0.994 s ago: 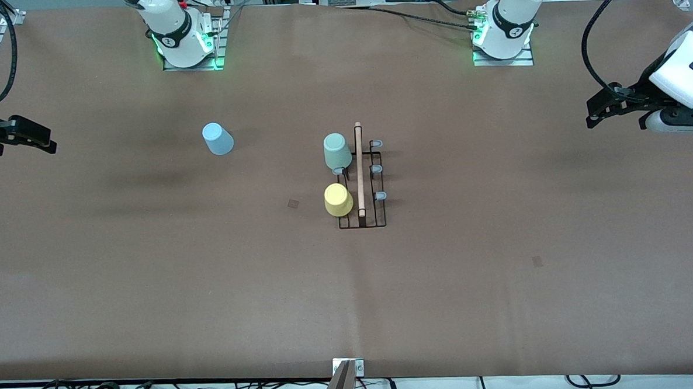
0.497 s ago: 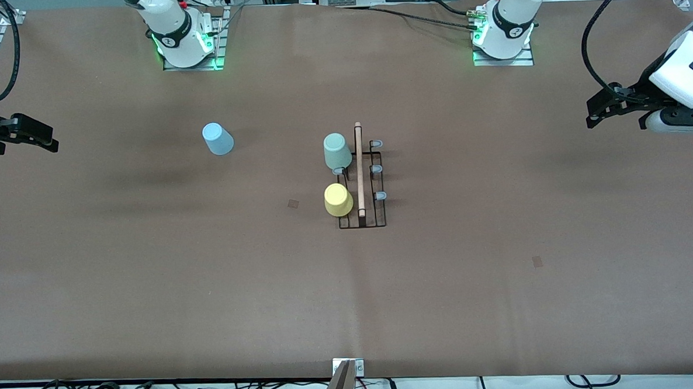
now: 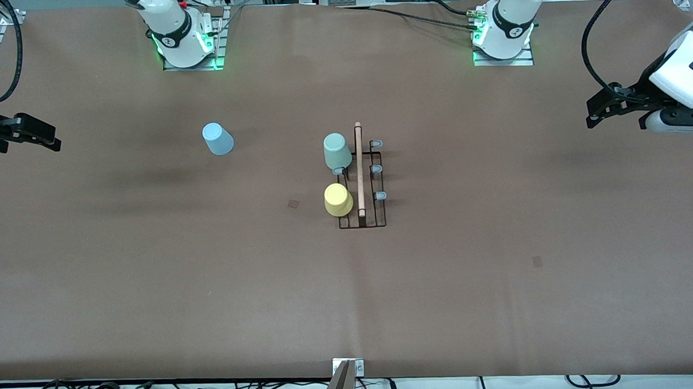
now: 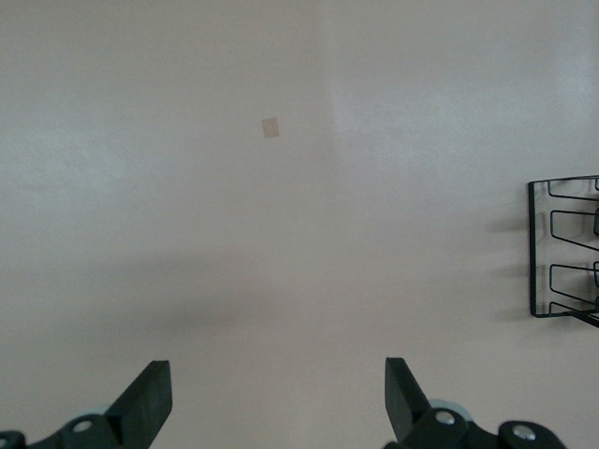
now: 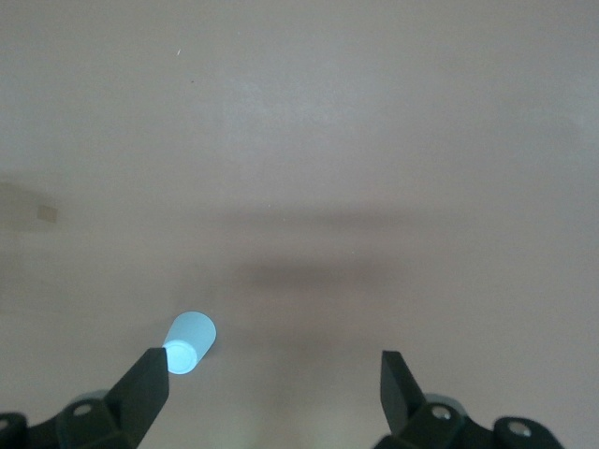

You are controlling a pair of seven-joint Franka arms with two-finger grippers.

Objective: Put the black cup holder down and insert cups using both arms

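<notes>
A black wire rack (image 3: 361, 185) stands mid-table, with a mint cup (image 3: 336, 150) and a yellow cup (image 3: 338, 199) upside down on its prongs. A blue cup (image 3: 218, 139) sits inverted on the table (image 3: 501, 258), well apart, toward the right arm's end. The left gripper (image 4: 278, 402) and right gripper (image 5: 275, 393) hang above the table's ends, both with fingers spread wide and holding nothing.

A brown table (image 3: 503, 304) carries a black cup holder (image 3: 361, 182) at its middle and a light blue cup (image 3: 218, 139), upside down, toward the right arm's end.
</notes>
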